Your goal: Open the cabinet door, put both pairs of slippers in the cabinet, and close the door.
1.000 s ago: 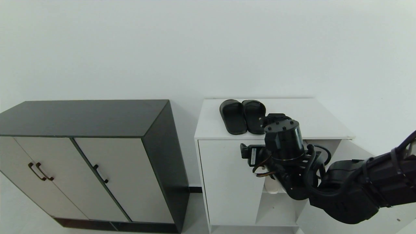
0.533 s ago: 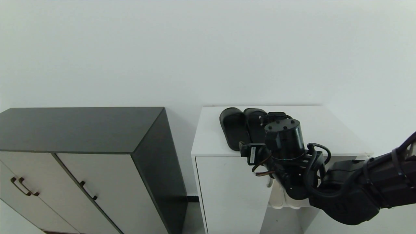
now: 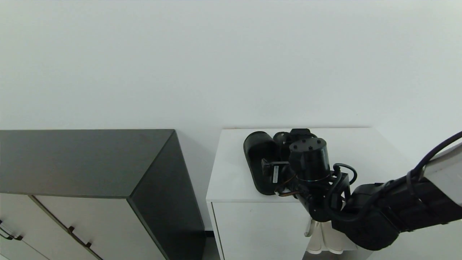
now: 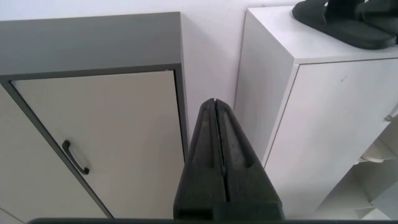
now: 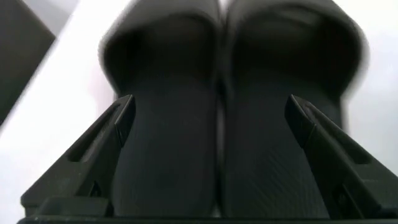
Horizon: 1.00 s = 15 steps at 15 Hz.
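The right pincer (image 5: 210, 102) is spread wide, one finger (image 5: 118, 124) on either outer side of the pair of black slippers (image 5: 168, 168). The pair lies between the fingers, soles down and side by side, toes pointing away from the pincer. I cannot tell whether the fingers touch the rubber.

Under this pincer and the slippers is the flat top of the white unit (image 3: 231, 173). Lower down, beneath the right arm, a pale pair of slippers (image 3: 323, 240) lies flat on a shelf in the unit's open compartment (only part of it is visible in the head view).

The left pincer (image 4: 214, 106) is closed on nothing, its two fingers pressed flat together. It hangs low in front of the furniture, its tip aimed at the narrow gap between the white unit and the dark-topped cabinet (image 4: 93, 43).

Beyond that tip, to one side, the cabinet's beige door (image 4: 106, 137) is shut, with a dark handle (image 4: 76, 157) on it. To the other side rises the white unit's plain front, and far above and beyond lies the black pair.
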Tool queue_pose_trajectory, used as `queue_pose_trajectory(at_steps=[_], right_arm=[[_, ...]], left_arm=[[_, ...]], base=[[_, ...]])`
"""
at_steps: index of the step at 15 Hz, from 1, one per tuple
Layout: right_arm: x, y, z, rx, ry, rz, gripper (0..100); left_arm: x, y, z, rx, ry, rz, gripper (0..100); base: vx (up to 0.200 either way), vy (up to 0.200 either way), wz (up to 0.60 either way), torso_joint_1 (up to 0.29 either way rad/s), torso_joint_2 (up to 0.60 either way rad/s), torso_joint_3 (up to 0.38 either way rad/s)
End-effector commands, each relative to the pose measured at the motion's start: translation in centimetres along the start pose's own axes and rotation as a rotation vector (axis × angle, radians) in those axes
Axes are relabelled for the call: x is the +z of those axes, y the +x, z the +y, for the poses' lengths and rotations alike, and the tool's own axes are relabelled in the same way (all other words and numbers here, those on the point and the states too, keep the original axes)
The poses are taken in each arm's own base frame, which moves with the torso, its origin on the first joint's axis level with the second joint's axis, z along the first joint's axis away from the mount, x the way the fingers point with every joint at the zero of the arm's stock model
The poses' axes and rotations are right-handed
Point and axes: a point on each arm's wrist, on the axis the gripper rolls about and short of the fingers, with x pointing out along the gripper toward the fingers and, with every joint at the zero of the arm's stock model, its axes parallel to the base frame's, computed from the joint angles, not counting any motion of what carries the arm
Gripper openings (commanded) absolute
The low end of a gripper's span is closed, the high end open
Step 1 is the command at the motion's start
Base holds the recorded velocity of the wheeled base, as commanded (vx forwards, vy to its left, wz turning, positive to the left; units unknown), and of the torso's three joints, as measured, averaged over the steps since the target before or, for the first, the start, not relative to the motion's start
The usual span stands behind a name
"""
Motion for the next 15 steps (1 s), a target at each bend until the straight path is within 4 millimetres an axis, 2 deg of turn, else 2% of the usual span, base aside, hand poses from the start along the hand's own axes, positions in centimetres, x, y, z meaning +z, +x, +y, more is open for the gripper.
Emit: queue_pose_trajectory(at_steps=[1,4,7,14,15], right_arm=[[-1.5,1.6,0.4,0.017,-0.025,0.009,100],[-1.0,4.8,0.0,0.011,-0.056,-0.027,100],[-1.2,6.9,-0.9,-0.029,-0.072,-0.035,100],[-0.7,10.2,-0.7,-0.053,-0.109,-0.087,100],[-0.8,10.3,-0.7,-0.053,-0.114,-0.085,0]], left_arm=[[0.0,0.0,0.0,0.000,0.000,0.001,0],[0.0,0.0,0.0,0.001,0.000,0.001,0],[0.0,0.0,0.0,0.000,0.000,0.001,0],[0.0,0.0,0.0,0.000,0.000,0.001,0],[0.0,0.0,0.0,0.000,0.000,0.001,0]], base=[[0.000,0.000,0.00,0.000,0.00,0.000],[0.000,0.000,0.00,0.000,0.00,0.000],[0.000,0.000,0.00,0.000,0.00,0.000],[0.000,0.000,0.00,0.000,0.00,0.000],[0.000,0.000,0.00,0.000,0.00,0.000]])
